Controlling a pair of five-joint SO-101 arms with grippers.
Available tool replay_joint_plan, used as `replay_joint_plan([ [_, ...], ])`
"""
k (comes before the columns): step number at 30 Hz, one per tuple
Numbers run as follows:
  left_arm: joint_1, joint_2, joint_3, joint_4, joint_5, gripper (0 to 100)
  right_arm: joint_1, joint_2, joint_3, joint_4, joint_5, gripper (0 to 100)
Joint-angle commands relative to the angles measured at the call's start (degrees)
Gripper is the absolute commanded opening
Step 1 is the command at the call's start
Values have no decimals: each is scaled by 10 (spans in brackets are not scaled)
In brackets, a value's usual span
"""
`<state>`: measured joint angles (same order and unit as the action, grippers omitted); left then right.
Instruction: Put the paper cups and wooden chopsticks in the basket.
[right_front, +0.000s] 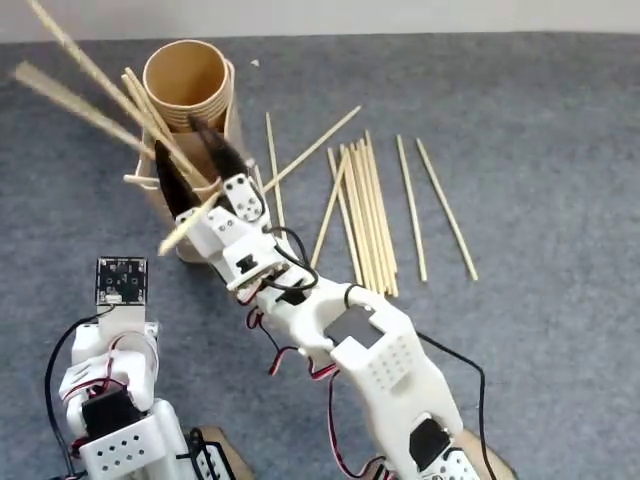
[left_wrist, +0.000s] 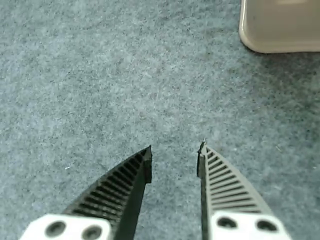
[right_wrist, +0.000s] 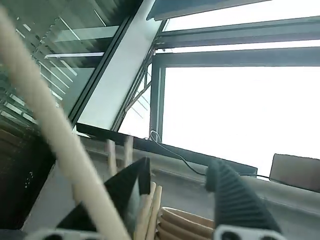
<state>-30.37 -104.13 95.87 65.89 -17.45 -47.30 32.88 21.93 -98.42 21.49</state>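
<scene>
Spread right gripper over the basket, with one stick loose against it

The right gripper (right_front: 177, 135), jaws apart and pinching nothing I can see, hovers at the tall beige basket (right_front: 236, 120) at the far left, beside the stacked brown paper cups (right_front: 188, 85) inside it; a pale wooden chopstick (right_front: 190, 222) leans across its left finger (resting, not gripped, as far as I can tell), so pulling back could flick it onto the grey carpet; the long chopsticks slanting out of the basket (right_front: 75, 102) overhang far and could lever out or tip it if knocked; a bundle of loose wooden chopsticks (right_front: 362, 210) lies to the right; the left gripper (left_wrist: 175, 152) hangs spread and empty over carpet near the basket.
</scene>
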Motion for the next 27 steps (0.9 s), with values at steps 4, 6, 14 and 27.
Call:
replay_joint_plan([
  [4,7,-1,5,-7,-25,168,22,-38,-15,-8,86,264],
  [6,7,-1,5,-7,-26,168,22,-39,-15,-8,107,264],
  [14,7,-1,5,-7,-26,168,21,-163,-9,15,107,263],
  [27,7,-1,-1,-5,-25,171,80,-527,91,672,-40,135],
])
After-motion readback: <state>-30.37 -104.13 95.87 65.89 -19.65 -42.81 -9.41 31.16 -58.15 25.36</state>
